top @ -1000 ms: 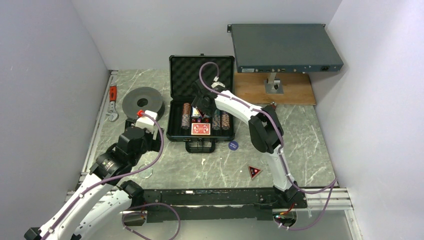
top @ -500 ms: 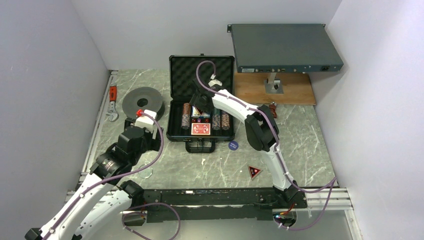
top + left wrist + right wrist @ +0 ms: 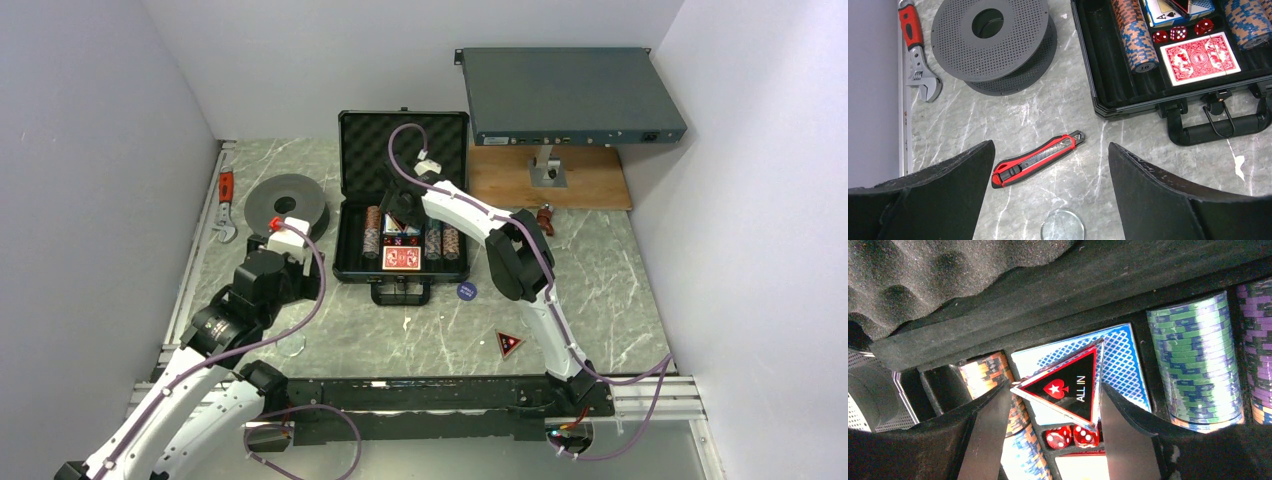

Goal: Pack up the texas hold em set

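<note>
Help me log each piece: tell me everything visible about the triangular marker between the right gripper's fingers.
The ALL IN marker is a flat triangular plaque with a glossy black face, a red border and a clear-looking bevelled rim. It bears a red spade with a white star and white "ALL IN" lettering, and looks like acrylic. The right gripper pinches it, one finger at a corner and the other on the opposite edge, holding it tilted over the blue card deck, with the red dice just below. Whether it touches the deck cannot be told.
</note>
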Tool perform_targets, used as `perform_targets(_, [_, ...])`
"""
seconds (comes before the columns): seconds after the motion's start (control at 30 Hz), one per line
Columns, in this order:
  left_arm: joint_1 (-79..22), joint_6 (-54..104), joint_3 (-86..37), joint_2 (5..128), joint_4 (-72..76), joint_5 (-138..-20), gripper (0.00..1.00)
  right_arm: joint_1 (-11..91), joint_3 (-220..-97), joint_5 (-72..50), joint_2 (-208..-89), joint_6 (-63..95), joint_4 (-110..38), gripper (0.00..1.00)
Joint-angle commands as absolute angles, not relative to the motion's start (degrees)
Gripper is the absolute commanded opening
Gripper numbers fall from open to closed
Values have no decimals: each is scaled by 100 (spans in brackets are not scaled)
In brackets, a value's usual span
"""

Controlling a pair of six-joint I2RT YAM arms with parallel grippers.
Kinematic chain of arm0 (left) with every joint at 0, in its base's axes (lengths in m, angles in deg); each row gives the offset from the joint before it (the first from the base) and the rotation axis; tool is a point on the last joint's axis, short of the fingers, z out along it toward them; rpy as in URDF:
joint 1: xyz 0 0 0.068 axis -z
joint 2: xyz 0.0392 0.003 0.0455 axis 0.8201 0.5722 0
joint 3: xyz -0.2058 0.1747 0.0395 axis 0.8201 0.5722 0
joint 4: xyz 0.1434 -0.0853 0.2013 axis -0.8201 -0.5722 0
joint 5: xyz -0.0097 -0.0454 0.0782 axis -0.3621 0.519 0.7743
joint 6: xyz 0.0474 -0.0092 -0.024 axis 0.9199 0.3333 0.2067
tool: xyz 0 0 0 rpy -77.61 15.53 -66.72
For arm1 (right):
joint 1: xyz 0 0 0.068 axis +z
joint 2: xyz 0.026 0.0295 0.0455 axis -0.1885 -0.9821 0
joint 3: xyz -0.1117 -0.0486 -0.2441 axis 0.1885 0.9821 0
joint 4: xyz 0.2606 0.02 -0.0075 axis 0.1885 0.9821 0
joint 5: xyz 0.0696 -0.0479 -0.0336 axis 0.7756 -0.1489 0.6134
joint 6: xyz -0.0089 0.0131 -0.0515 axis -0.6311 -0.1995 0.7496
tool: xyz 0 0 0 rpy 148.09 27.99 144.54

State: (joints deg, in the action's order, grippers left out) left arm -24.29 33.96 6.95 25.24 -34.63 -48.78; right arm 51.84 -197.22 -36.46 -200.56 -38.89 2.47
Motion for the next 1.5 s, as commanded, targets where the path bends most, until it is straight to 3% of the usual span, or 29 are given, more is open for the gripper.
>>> perform_targets(0.0, [-2545, 3451, 675, 2485, -3226, -5050, 89, 5165, -19848, -4000, -20086, -3734, 58, 20])
perform_targets(0.27, [-2559, 3438, 658, 2572, -3230, -5093, 88, 5148, -19830, -4204, -20110, -3709, 57, 21])
perform_targets(0.4, [-2557, 3446, 674, 2519, -3218, -5086, 89, 5152, -19803, -4203, -20095, -3741, 45, 28])
perform_targets(0.5, [-2557, 3436, 669, 2517, -3224, -5072, 88, 5148, -19779, -4142, -20082, -3709, 4, 39])
perform_targets(0.7, [-2557, 3437, 684, 2498, -3224, -5066, 88, 5151, -19709, -4138, -19978, -3702, -67, 75])
perform_targets(0.87, [-2557, 3435, 684, 2498, -3224, -5052, 88, 5156, -19690, -4117, -19858, -3678, -55, 92])
perform_targets(1.13, [-2558, 3440, 684, 2543, -3215, -5049, 88, 5212, -19510, -4167, -19336, -3509, -121, 94])
perform_targets(1.47, [-2559, 3343, 697, 2562, -3139, -4888, 89, 5371, -18274, -4378, -17797, -2202, -1105, 93])
